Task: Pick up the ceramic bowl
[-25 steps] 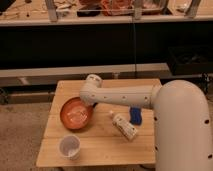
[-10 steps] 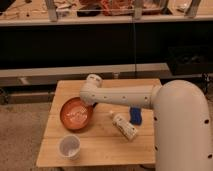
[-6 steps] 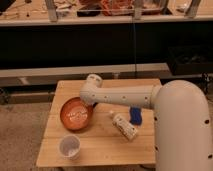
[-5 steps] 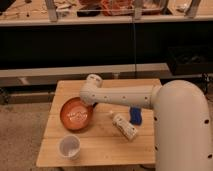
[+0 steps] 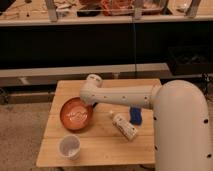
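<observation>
Okay, worktop (image 5: 100,145): wooden, carries everything.
arm (image 5: 125,95): stretched left across it, to reach the bowl.
ceramic bowl (image 5: 76,114): upright, on the worktop's left side.
gripper (image 5: 89,103): at the bowl's right rim, probably for a rim grasp; gripper shut, can't tell if it holds the rim.

The arm (image 5: 120,95) mostly hides the hand (image 5: 91,105) at the ceramic bowl's (image 5: 75,114) right rim.

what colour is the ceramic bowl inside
The ceramic bowl is orange inside (camera view); the gripper is at its rim.
</observation>
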`<control>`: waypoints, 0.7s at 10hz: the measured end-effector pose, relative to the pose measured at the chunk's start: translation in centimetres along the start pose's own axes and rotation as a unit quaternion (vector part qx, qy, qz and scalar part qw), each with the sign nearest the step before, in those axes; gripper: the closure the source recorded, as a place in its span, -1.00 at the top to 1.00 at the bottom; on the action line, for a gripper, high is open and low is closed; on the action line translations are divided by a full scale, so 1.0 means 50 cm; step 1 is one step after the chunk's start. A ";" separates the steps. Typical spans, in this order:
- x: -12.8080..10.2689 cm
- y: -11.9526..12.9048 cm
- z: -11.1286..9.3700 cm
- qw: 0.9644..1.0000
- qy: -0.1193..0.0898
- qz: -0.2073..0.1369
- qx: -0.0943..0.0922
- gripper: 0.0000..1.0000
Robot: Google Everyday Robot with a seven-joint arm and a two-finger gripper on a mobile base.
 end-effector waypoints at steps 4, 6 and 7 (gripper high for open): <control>0.003 -0.001 -0.001 1.000 0.003 -0.009 0.001 -0.96; 0.004 -0.002 -0.001 1.000 0.004 -0.013 0.001 -0.96; 0.006 -0.002 -0.002 1.000 0.005 -0.016 0.001 -0.96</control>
